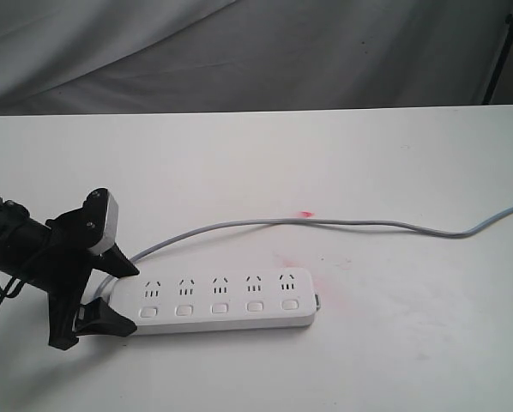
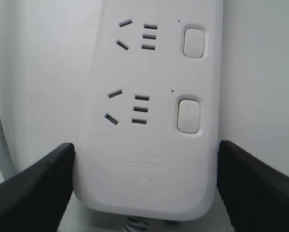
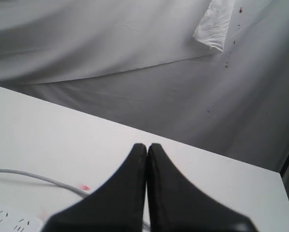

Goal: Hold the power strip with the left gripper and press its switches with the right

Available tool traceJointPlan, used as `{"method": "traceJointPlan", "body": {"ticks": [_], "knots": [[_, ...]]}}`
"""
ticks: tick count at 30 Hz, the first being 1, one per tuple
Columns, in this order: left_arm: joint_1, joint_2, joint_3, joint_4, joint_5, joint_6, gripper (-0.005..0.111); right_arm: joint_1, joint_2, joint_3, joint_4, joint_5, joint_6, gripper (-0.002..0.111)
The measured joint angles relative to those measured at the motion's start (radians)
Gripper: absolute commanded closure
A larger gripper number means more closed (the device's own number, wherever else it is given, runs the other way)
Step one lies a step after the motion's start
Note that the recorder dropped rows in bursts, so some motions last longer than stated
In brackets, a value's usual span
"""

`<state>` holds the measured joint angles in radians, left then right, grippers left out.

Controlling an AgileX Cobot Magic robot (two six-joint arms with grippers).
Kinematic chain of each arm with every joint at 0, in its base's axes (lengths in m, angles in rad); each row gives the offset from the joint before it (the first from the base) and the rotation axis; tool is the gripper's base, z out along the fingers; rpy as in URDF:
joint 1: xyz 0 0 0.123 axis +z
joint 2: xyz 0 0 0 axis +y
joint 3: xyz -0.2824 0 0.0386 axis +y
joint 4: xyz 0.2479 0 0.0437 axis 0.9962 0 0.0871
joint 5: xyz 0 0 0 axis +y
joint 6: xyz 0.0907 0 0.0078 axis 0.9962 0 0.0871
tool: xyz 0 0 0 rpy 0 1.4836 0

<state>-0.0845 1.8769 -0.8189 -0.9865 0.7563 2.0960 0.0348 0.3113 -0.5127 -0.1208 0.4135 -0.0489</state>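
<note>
The long white power strip lies on the white table, its thin grey cord curving off to the right edge. Five white switches run along its near side; two of them show in the left wrist view. My left gripper is shut on the strip's left end, one black finger pressed against each long side of the power strip. My right gripper is shut with nothing in it, high above the table and outside the exterior view. A corner of the power strip shows below it.
A small red mark and a faint pink smear stain the table near the strip's right end. Grey cloth hangs behind the table. A black stand leg is at the far right corner.
</note>
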Motion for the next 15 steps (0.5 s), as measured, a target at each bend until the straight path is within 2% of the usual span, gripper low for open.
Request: {"method": "traceJointPlan", "body": {"ticks": [15], "knots": [[0.000, 0.000, 0.000, 0.000, 0.000, 0.000, 0.059, 0.000, -0.082, 0.192, -0.011, -0.042, 0.025, 0.108]]}}
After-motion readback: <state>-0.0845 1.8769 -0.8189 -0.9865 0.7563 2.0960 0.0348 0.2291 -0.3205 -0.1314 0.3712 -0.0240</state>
